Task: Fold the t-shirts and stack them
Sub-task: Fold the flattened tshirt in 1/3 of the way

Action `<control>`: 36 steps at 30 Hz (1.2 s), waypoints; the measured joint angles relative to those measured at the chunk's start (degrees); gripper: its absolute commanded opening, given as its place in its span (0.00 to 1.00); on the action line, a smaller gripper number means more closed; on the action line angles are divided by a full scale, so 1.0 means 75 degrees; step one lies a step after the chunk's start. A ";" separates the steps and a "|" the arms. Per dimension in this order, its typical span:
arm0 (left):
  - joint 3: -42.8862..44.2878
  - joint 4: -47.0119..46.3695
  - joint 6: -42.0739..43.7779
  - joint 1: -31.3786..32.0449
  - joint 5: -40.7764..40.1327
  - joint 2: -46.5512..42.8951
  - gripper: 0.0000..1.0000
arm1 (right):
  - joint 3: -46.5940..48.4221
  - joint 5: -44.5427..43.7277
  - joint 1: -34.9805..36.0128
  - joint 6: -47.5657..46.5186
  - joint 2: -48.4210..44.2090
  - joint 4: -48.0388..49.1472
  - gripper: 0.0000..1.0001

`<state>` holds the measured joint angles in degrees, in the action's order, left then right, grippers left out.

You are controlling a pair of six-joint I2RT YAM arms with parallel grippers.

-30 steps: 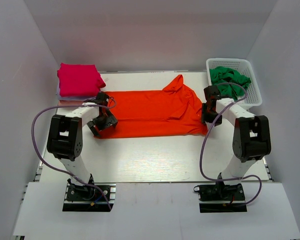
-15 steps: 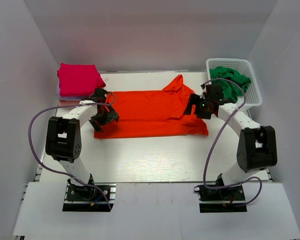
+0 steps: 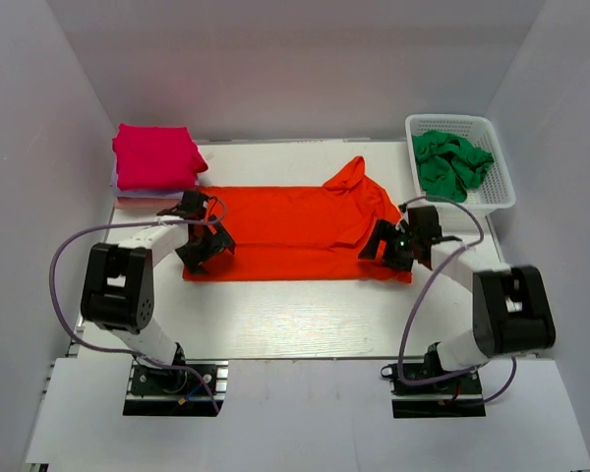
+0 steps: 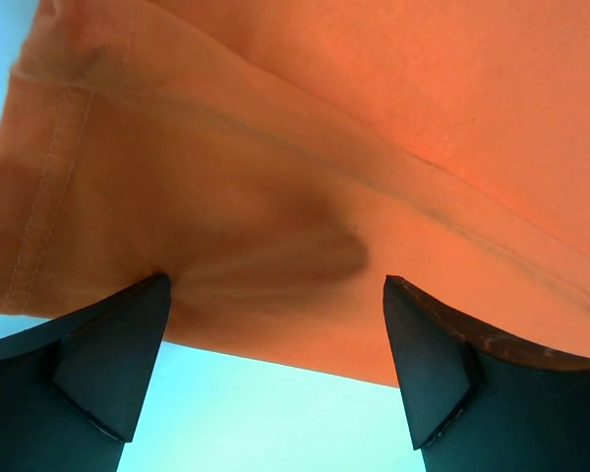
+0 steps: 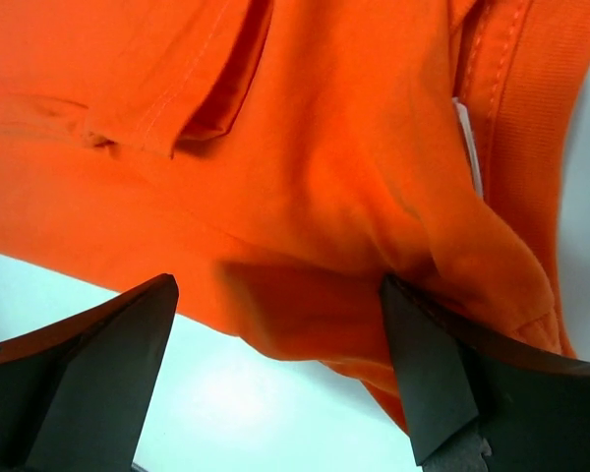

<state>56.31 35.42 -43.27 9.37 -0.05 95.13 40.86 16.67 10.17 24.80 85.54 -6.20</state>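
The shirt lies spread mid-frame on the counter. The left hand and right hand are both released, fingers straddling its near hem and holding nothing. If one hand pinches too little cloth, the hem could slip and skew the fold. The bunched sleeve may drag.

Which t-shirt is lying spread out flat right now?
The orange-red t-shirt, laid out at centre. The magenta one sits folded at far left; the green one is crumpled in the white basket.
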 measured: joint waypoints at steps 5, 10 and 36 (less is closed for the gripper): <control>-0.1282 -0.0055 -0.0061 -0.0003 0.0542 -0.1212 1.00 | -0.1172 -0.0516 0.0029 0.0079 -0.1778 -0.0883 0.90; -0.2299 0.0685 -0.0003 0.0050 0.1268 -0.2582 1.00 | -0.1454 -0.1177 0.0038 0.0009 -0.3631 -0.2486 0.90; 0.0385 0.2066 -0.0717 -0.0076 -0.0682 -0.2833 1.00 | -0.0157 0.0283 0.1405 -0.0326 -0.0796 -0.1093 0.90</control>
<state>59.20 50.92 -48.64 8.80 -5.17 73.89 39.68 18.79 20.71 22.35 79.57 -14.39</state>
